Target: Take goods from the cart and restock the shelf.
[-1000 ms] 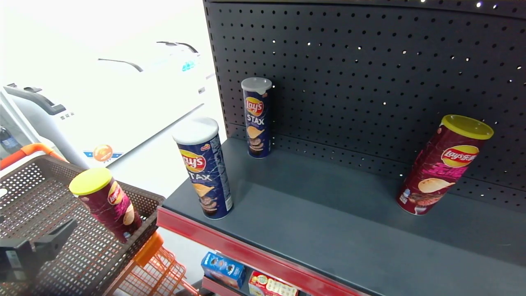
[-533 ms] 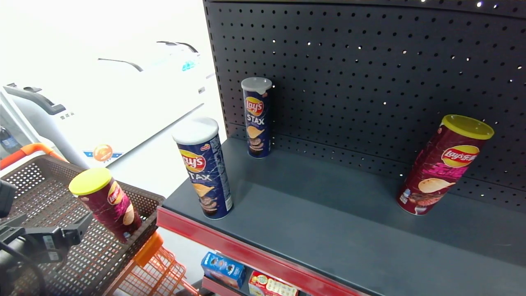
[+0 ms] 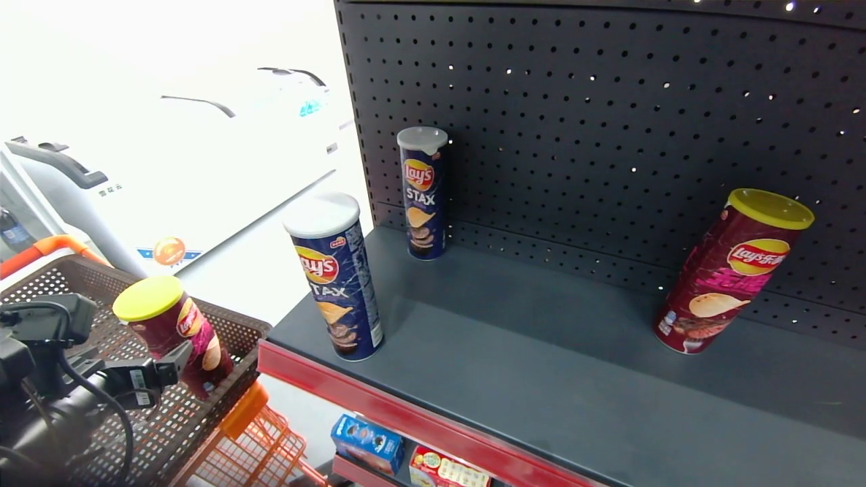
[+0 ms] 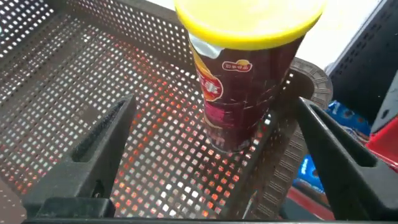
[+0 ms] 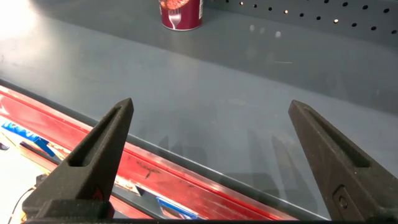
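Observation:
A maroon chip can with a yellow lid [image 3: 177,331] stands tilted in the brown perforated cart basket [image 3: 54,277], near its corner by the shelf. My left gripper [image 3: 162,365] is low beside it. In the left wrist view that gripper [image 4: 214,102] is open, with the can [image 4: 249,93] between and just beyond its black fingers [image 4: 106,143]. The dark shelf [image 3: 541,379] holds two blue cans [image 3: 338,284] [image 3: 421,193] and a maroon can [image 3: 731,270] standing in front of the pegboard. My right gripper [image 5: 211,106] is open above the bare shelf board [image 5: 249,124].
The shelf has a red front lip [image 3: 406,419], with boxed goods [image 3: 369,443] on the level below. An orange cart handle [image 3: 47,249] and wire frame [image 3: 264,439] lie at the left. A pegboard [image 3: 609,122] backs the shelf. White freezers stand behind the cart.
My left arm has come down and moved toward the maroon can in the cart; its finger now sits right beside the can. The cans have not moved.

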Motion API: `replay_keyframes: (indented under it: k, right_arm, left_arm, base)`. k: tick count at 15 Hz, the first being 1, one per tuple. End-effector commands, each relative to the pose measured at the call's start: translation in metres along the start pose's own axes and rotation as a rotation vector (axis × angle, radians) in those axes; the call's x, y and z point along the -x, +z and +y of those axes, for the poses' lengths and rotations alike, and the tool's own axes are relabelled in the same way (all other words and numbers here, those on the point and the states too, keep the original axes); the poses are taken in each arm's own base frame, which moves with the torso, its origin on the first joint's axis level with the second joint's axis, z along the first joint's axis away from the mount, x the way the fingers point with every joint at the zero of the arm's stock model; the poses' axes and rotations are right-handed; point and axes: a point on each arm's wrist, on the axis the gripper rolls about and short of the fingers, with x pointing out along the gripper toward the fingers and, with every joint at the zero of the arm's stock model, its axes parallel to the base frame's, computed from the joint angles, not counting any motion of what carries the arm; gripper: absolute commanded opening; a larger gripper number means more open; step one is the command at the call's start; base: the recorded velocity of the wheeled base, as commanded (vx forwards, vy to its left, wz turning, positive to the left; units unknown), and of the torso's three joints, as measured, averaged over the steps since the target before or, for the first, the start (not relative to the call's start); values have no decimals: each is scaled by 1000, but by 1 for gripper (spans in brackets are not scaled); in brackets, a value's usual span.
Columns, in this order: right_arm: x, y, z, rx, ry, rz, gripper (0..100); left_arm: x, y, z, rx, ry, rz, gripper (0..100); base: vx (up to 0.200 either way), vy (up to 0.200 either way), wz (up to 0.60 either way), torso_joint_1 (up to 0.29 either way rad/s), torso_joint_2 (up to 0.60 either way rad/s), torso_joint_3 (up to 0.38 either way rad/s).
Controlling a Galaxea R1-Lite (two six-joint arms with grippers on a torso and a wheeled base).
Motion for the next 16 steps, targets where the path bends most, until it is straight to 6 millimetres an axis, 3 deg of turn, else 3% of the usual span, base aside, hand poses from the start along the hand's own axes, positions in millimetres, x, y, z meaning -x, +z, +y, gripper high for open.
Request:
replay_keyframes:
  k: [1, 8, 16]
  right_arm:
    - [0, 0, 0, 1, 1, 2, 100]
    - [0, 0, 0, 1, 1, 2, 100]
    - [0, 0, 0, 1, 1, 2, 100]
  left_arm:
    - [-18, -11, -2, 0, 1, 39, 100]
    - [-57, -14, -6, 28, 3, -55, 100]
    - [-82, -17, -5, 32, 18, -69, 100]
  base:
    - [0, 0, 0, 0, 0, 0]
    - [0, 0, 0, 0, 0, 0]
    - [0, 0, 0, 0, 0, 0]
